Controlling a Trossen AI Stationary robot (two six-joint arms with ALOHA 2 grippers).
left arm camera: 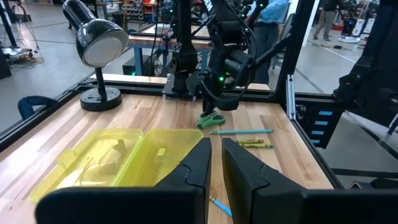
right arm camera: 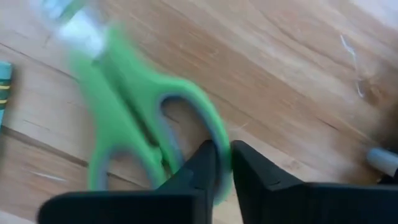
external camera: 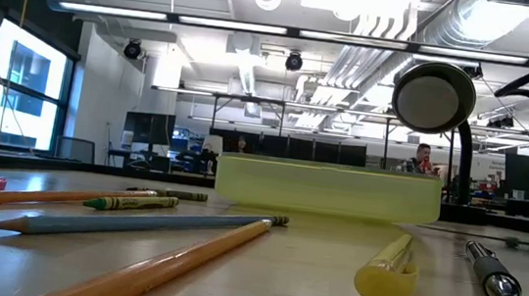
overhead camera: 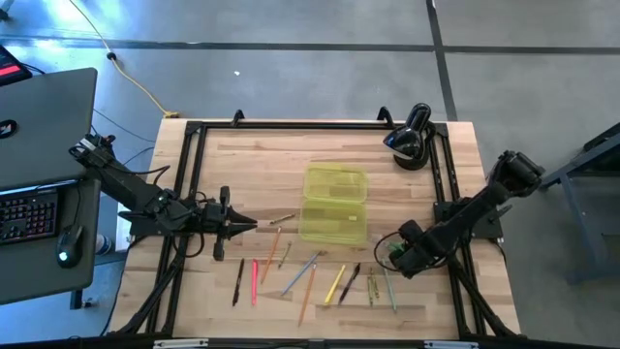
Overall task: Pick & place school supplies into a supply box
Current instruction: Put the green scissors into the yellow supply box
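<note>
The green-handled scissors (right arm camera: 130, 118) lie near the table's right side, under my right gripper (right arm camera: 222, 155), which is shut on them; they also show in the left wrist view (left arm camera: 211, 118). The translucent yellow-green supply box (overhead camera: 334, 204) lies open at the table's middle, and it also shows in the low view (external camera: 327, 189). Several pens and pencils (overhead camera: 300, 276) lie in a loose row near the front edge. My left gripper (overhead camera: 242, 225) hovers left of the box with its fingers almost together and empty. My right gripper pinches the rim of one handle loop (right arm camera: 214, 134) of the scissors, with one finger inside the loop and one outside. The fingers come from above, slanting down. Whether the scissors are lifted clear of the wood cannot be told.
A black desk lamp (overhead camera: 412, 136) stands at the far right corner. Black frame rails (overhead camera: 189, 174) run along the table's left, right and far sides. A brown crayon (overhead camera: 281, 220) lies between my left gripper and the box. A laptop (overhead camera: 39, 126) sits off the table's left.
</note>
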